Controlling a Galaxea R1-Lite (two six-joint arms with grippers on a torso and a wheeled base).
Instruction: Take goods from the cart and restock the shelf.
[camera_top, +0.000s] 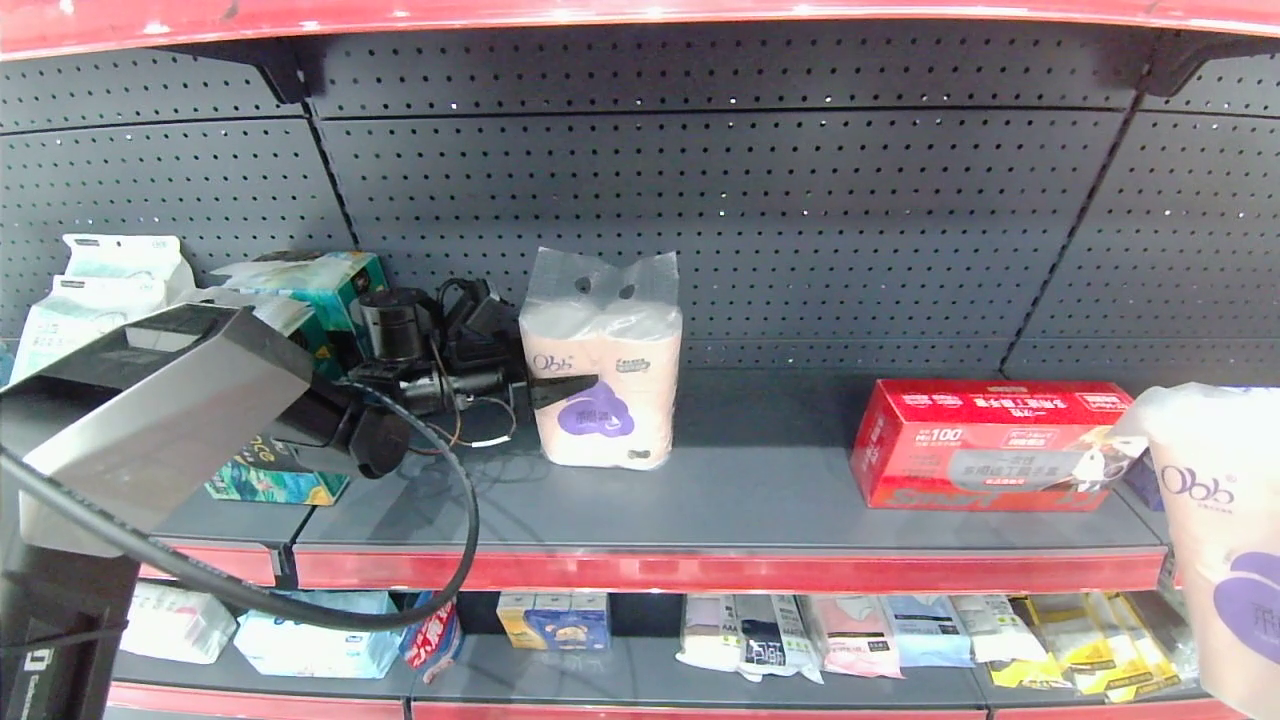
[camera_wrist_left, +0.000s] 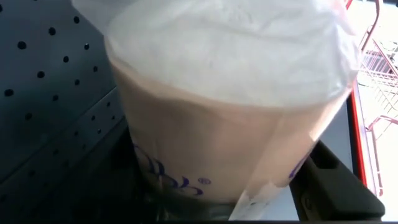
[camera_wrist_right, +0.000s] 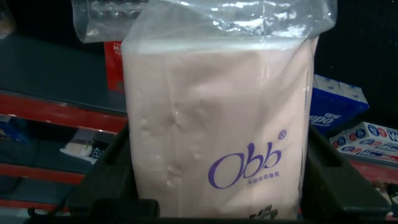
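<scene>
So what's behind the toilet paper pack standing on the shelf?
The dark pegboard wall shows behind the toilet paper pack; the strip of shelf right behind it is hidden.

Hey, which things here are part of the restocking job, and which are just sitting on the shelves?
Job:
standing tissue pack, at the left gripper
held tissue pack, in the right gripper
shelf

Just there:
red box
teal box
lower-shelf packets
</scene>
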